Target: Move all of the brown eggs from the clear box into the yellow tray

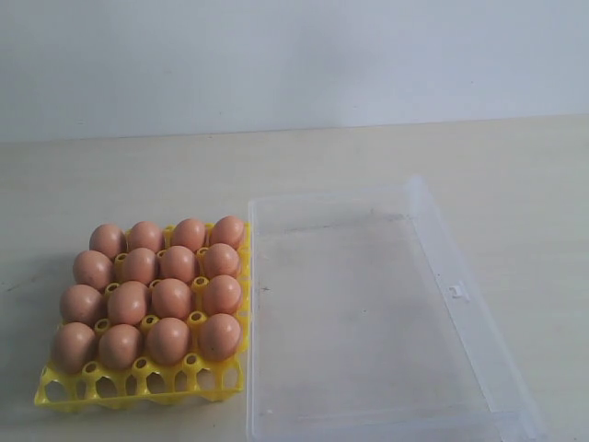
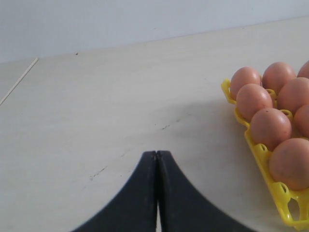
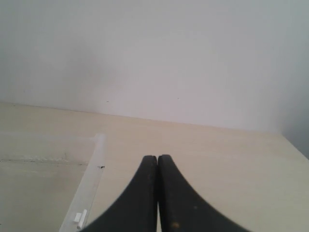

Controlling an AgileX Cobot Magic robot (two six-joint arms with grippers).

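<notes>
The left gripper [image 2: 157,153] is holding its two black fingers pressed flat together with nothing between them, and it is hanging over a bare stretch of the pale table [image 2: 96,121]. Off to one side in its wrist view, an edge of the yellow tray [image 2: 280,191] is showing, with several of the brown eggs [image 2: 269,128] sitting in its cells. The right gripper [image 3: 157,157] is likewise holding its fingers closed tip to tip on nothing, and it is hovering over the tabletop just beside one wall of the clear box [image 3: 91,179].

In the exterior view, all sixteen brown eggs are resting in the yellow tray, filling a four-by-four block of cells. One row of cells along the tray's near edge is standing open. The tray is lying on the left of that view, with its right edge just beside the left wall of the clear box; whether the two are touching cannot be told. The clear box is lying flat on the right, and only the tabletop is showing through its floor. A small clasp tab [image 1: 457,292] is sitting on its right wall. A plain white wall [image 1: 276,55] is rising behind the table.
</notes>
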